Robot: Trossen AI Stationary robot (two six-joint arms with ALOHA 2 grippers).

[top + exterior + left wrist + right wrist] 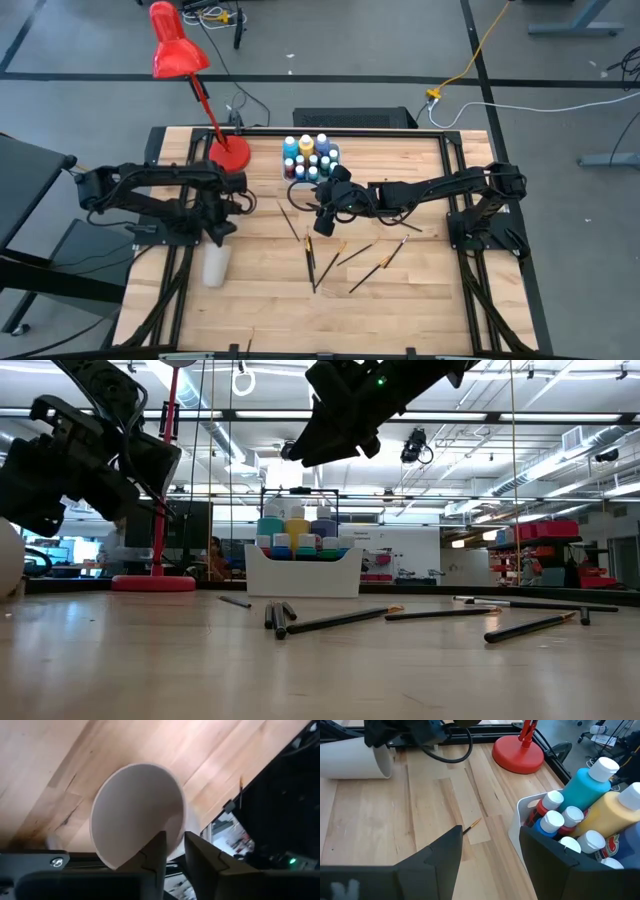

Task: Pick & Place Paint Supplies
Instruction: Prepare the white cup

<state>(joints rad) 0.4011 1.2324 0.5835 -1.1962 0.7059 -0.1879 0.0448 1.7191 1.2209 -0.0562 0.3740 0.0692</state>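
Left side of the table: a white cup (216, 264) lies on its side near the left edge. The left gripper (172, 852) has its two fingers straddling the cup's rim, one inside the mouth and one outside, drawn close about the thin wall; whether they already pinch it cannot be told. The cup looks light and thin-walled, so it would probably flex or roll under a hard squeeze; the rim is the sensible place to hold it.

Behind it stands a red lamp (229, 153), not part of the job.

Centre: a white tray (522, 820) near the table's far edge holds the paint bottles (310, 155), upright and packed together, with white caps. They look rigid and smooth; a grip around the body below the cap would suit them.

The right gripper (322, 215) hangs above the table just in front of the tray, jaws half open and empty.

Centre to right: the paintbrushes (340, 258) lie scattered flat on the wood in front of the tray, some touching. They are thin, stiff and light, likely to roll; pinch one across mid-handle.
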